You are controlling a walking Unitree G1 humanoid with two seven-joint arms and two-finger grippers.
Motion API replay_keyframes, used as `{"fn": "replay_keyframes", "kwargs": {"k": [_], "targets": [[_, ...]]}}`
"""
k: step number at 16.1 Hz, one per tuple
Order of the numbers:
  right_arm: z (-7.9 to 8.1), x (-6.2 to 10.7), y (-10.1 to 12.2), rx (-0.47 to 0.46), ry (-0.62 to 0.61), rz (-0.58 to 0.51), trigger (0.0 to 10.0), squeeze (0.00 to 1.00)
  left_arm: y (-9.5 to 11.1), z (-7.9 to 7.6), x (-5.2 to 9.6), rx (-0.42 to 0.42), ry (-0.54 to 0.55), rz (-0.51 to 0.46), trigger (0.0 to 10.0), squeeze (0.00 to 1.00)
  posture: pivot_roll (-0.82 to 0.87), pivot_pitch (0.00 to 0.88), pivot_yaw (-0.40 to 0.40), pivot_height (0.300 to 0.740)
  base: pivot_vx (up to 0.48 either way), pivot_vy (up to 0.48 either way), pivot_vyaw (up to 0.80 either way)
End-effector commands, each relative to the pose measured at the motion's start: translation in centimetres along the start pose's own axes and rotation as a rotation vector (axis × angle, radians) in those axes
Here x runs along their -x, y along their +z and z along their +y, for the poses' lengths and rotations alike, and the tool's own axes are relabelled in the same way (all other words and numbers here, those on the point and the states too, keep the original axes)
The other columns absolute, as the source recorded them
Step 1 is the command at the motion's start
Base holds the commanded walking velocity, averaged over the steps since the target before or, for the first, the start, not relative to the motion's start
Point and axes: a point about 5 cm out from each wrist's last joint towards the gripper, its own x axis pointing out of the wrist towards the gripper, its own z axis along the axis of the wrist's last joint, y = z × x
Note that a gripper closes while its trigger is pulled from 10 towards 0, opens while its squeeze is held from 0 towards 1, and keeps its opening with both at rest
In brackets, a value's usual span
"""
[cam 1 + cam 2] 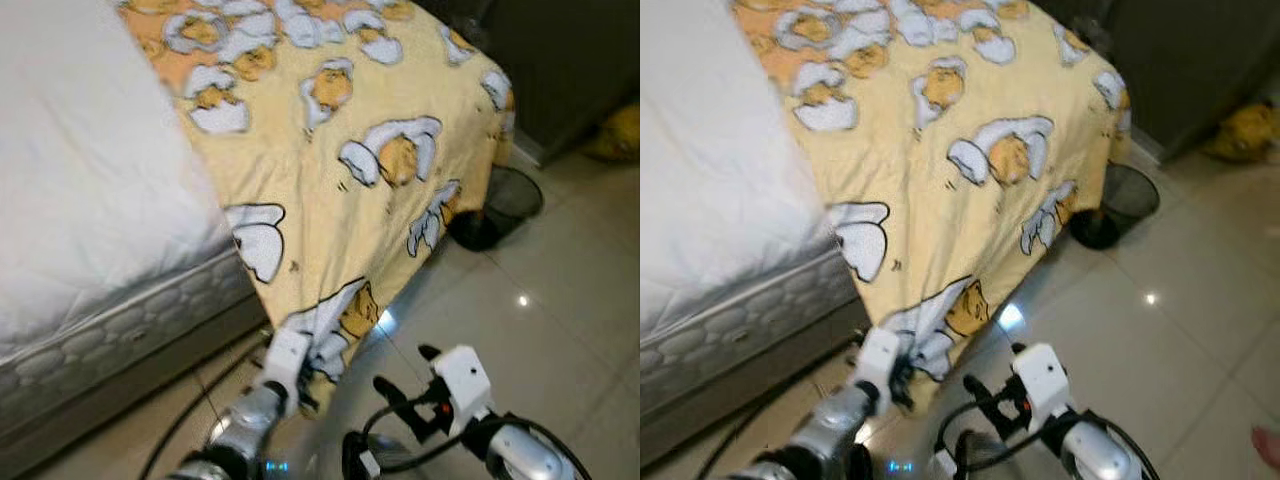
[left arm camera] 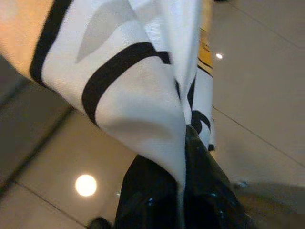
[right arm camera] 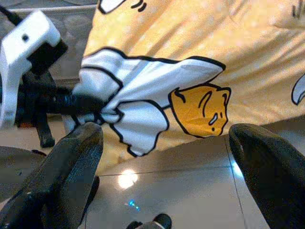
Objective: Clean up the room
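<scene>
**Gripping the blanket's hanging corner beside the bed**

Pinching the lowest corner of a yellow blanket (image 1: 330, 190), the left gripper (image 1: 305, 390) has its two black fingers (image 2: 157, 200) pressed together on a fold of the cloth, low at the near side of the scene. The right gripper (image 1: 405, 375) hovers just right of it with its fingers spread wide apart, holding nothing.

The blanket is pale yellow, printed with white and orange cartoon egg figures outlined in black. It lies over the far right part of the bed and spills down the side, its corner hanging close above the glossy tiled floor (image 1: 560, 300). The white mattress (image 1: 80, 190) on the left is uncovered.

The tidying looks to be at an early stage: the blanket is grasped but not yet straightened or folded. A dark mesh wastebasket (image 1: 500, 205) stands on the floor beyond the bed's corner, and a yellow object (image 1: 615, 135) rests farther right.
</scene>
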Motion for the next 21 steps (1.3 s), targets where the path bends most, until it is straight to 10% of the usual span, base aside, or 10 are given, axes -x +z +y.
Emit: {"fn": "replay_keyframes", "kwargs": {"k": [1, 7, 10, 14, 15, 17, 21], "targets": [[-0.3, 0.3, -0.4, 0.000, -0.001, 0.027, 10.0, 0.00, -1.4, -1.1, 0.3, 0.025, -0.032, 0.068, 10.0, 1.00, -0.31, 0.183, -0.066, 0.740, 0.000, 0.000, 0.00], [-0.5, 0.1, -0.6, 0.000, 0.003, 0.031, 10.0, 0.00, -3.0, -1.5, 0.9, 0.053, -0.031, 0.122, 10.0, 1.00, -0.29, 0.169, -0.064, 0.740, 0.000, 0.000, 0.00], [-2.6, -1.7, 2.1, 0.025, -0.150, -0.092, 10.0, 0.00, 2.4, 3.1, 0.5, -0.074, 0.143, -0.174, 10.0, 1.00, -0.26, 0.107, -0.035, 0.740, 0.000, 0.000, 0.00], [-5.7, -4.8, 7.3, -0.065, -0.330, -0.296, 10.0, 0.00, 11.2, 7.4, 1.7, 0.020, 0.351, -0.547, 10.0, 1.00, -0.18, 0.000, -0.003, 0.740, 0.000, 0.000, 0.00], [-6.1, -5.5, 8.4, -0.045, -0.354, -0.334, 10.0, 1.00, 14.0, 8.3, 2.8, 0.043, 0.418, -0.678, 10.0, 1.00, -0.17, 0.000, 0.001, 0.740, 0.000, 0.000, 0.00], [-6.6, -6.3, 9.4, -0.046, -0.390, -0.381, 10.0, 1.00, 16.1, 8.7, 5.2, 0.045, 0.451, -0.822, 10.0, 1.00, -0.13, 0.000, 0.018, 0.740, 0.000, 0.000, 0.00], [-6.6, -6.8, 8.2, -0.078, -0.421, -0.349, 10.0, 1.00, 13.3, 9.1, 5.1, 0.186, 0.473, -0.704, 10.0, 1.00, -0.12, 0.000, 0.024, 0.740, 0.000, -0.480, 0.39]]}}
